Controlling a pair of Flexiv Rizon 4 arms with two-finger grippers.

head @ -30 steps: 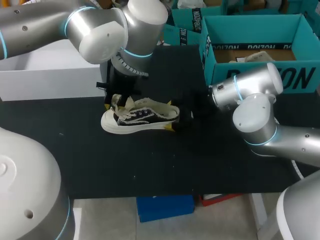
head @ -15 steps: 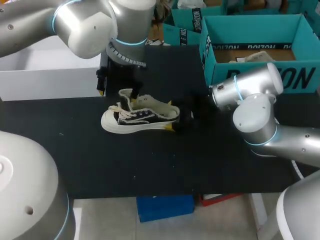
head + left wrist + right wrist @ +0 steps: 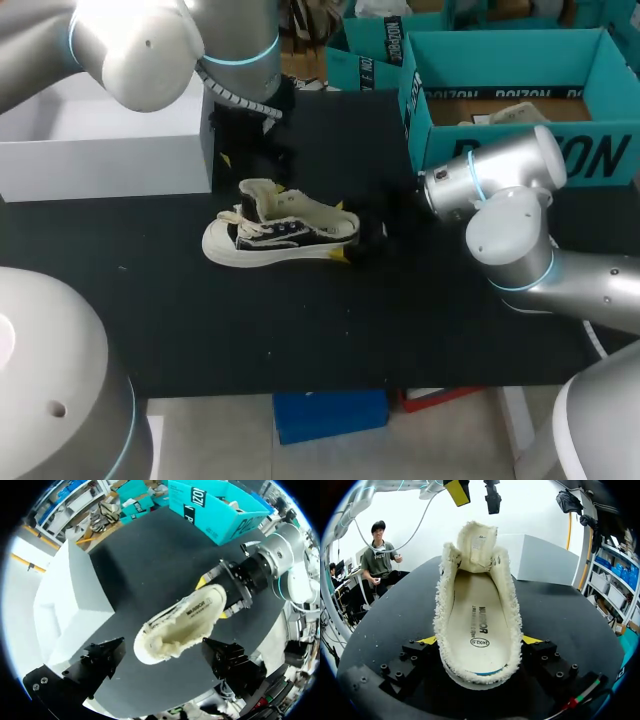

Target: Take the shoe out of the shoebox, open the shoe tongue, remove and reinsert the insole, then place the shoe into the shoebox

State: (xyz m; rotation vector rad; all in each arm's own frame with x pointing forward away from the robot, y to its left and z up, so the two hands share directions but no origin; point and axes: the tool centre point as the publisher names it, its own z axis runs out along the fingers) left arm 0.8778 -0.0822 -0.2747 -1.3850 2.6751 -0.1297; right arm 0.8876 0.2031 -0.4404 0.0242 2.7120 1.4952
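On the left of the black desk (image 3: 300,340) stands one white rectangular box (image 3: 100,150), and beside it my left pincer (image 3: 164,652) hangs released above the single cream-and-black canvas sneaker with a white rubber sole (image 3: 285,235), lying upright mid-desk, tongue (image 3: 477,542) raised. My right pincer (image 3: 480,641) is clenched on the sneaker's heel from both sides, and one open teal cardboard shoebox (image 3: 437,140) sits at far right. The shoe looks light, its upper soft, its sole stiff, so heel or sole edges suit gripping; the cream insole (image 3: 477,615) seems seated, though its toe end is hidden.
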